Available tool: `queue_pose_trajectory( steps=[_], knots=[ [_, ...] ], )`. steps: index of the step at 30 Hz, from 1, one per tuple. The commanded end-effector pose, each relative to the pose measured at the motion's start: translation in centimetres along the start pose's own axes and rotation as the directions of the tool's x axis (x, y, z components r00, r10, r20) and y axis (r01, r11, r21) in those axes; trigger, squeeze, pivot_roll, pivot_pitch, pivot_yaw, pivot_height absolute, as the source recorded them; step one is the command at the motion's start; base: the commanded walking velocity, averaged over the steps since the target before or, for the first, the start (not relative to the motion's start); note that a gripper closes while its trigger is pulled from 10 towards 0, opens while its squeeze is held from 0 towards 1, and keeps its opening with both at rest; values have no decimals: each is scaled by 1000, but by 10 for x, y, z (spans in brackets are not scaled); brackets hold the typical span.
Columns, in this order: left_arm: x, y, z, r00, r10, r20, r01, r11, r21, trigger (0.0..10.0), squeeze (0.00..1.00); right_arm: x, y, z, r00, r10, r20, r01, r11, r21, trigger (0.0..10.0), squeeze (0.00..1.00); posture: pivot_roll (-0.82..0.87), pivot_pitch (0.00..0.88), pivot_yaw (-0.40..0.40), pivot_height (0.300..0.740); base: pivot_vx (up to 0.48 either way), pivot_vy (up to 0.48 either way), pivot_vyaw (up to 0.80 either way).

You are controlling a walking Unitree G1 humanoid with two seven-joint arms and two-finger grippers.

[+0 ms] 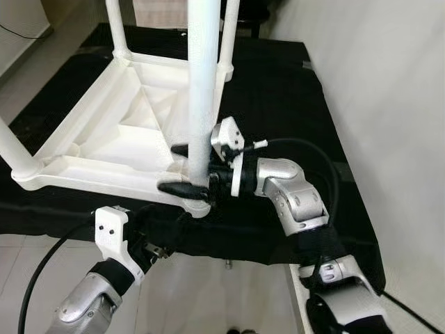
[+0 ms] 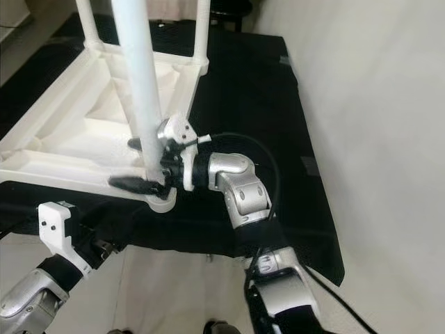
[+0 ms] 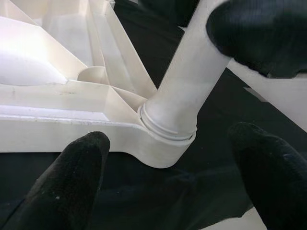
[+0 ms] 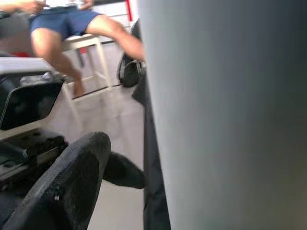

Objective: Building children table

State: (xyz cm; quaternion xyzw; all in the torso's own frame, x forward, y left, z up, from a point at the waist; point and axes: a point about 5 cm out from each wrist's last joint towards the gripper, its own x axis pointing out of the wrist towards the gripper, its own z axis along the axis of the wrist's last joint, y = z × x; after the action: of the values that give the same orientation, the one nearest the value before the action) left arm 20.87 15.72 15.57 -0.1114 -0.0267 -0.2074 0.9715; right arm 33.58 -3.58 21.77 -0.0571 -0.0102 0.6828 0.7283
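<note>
- Left gripper (image 1: 149, 254), lower left, fingers spread and empty, waits below the corner socket.
- Right gripper (image 1: 182, 169), frame centre, has its open fingers around the leg (image 1: 201, 90) low, likely to seat it.
- Tabletop (image 1: 97, 139) lies inverted on black cloth (image 1: 278, 104), upper left.

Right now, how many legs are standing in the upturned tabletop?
4: near-left corner leg, far-left leg, far-right leg, and the near-right leg between the right gripper's open fingers.
</note>
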Motion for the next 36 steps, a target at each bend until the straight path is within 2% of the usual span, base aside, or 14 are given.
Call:
queue_pose_trajectory(
  steps=[1, 6, 10, 12, 13, 22, 24, 28, 29, 32, 33, 34, 35, 36],
  knots=[
    [0, -6, 0, 1000, -7, -1, 7, 1000, -4, 10000, 0, 13, 5, -5, 996, 91, -22, -90, 996, 14, 10000, 0, 91, 204, -117, 740, 0, 0, 0],
    [-2, -13, 1, 1000, -11, 2, 11, 1000, -9, 10000, 0, 28, -6, 4, 989, 147, -5, -147, 989, 7, 10000, 0, 113, 232, -124, 740, 0, 0, 0],
    [-3, -16, 2, 1000, -15, 1, 15, 1000, -14, 10000, 0, 29, -9, 5, 986, 166, -20, -166, 986, -6, 10000, 0, 115, 239, -126, 740, 0, 0, 0],
    [-3, -17, 2, 1000, -16, 0, 16, 1000, -16, 10000, 0, 28, -10, 5, 984, 177, -21, -177, 984, -10, 9686, 0, 119, 248, -126, 740, 0, 0, 0],
    [-4, -18, 2, 1000, -16, 0, 16, 1000, -16, 10000, 0, 27, -10, 5, 982, 186, -22, -186, 982, -13, 0, 0, 119, 248, -126, 740, 0, 0, 0],
    [-4, -18, 2, 1000, -16, -5, 16, 1000, -16, 10000, 0, 22, -17, 8, 987, 161, 4, -161, 987, -14, 0, 0, 117, 241, -120, 740, 0, 0, 0],
    [-3, -18, 1, 1000, -16, -5, 16, 1000, -18, 10000, 0, 11, -21, 5, 993, 115, 10, -115, 993, -26, 0, 0, 108, 226, -120, 740, 0, 0, 0],
    [-3, -18, 0, 1000, -15, -5, 15, 1000, -18, 10000, 0, 7, -23, 4, 996, 90, 6, -90, 995, -36, 0, 0, 104, 221, -120, 740, 0, 0, 0],
    [-3, -18, 0, 1000, -14, -4, 14, 1000, -18, 10000, 0, -4, -28, -1, 999, -40, -17, 39, 998, -55, 0, 0, 88, 211, -137, 740, 0, 0, 0],
    [-3, -18, -1, 1000, -13, -4, 13, 1000, -19, 10000, 0, -8, -30, -4, 995, -99, -23, 98, 994, -58, 0, 0, 88, 211, -137, 740, 0, 0, 0],
    [-3, -17, -1, 1000, -11, -3, 11, 1000, -19, 10000, 0, -13, -33, -10, 977, -213, -14, 213, 977, -10, 0, 0, 74, 206, -143, 740, 0, 0, 0],
    [-3, -17, -1, 1000, -11, -3, 11, 1000, -19, 10000, 0, -13, -33, -10, 977, -213, -14, 213, 977, -10, 0, 0, 74, 206, -143, 740, 0, 0, 0],
    [-4, -15, 0, 1000, -8, -1, 8, 1000, -18, 10000, 0, -23, -34, -34, 823, -560, -93, 566, 823, 48, 0, 0, 50, 202, -131, 740, 0, 0, 0],
    [-4, -13, 0, 1000, -6, 0, 6, 1000, -18, 10000, 0, -38, -20, -57, 643, -740, -198, 762, 644, 66, 0, 0, 38, 198, -123, 740, 0, 0, 0]
  ],
)
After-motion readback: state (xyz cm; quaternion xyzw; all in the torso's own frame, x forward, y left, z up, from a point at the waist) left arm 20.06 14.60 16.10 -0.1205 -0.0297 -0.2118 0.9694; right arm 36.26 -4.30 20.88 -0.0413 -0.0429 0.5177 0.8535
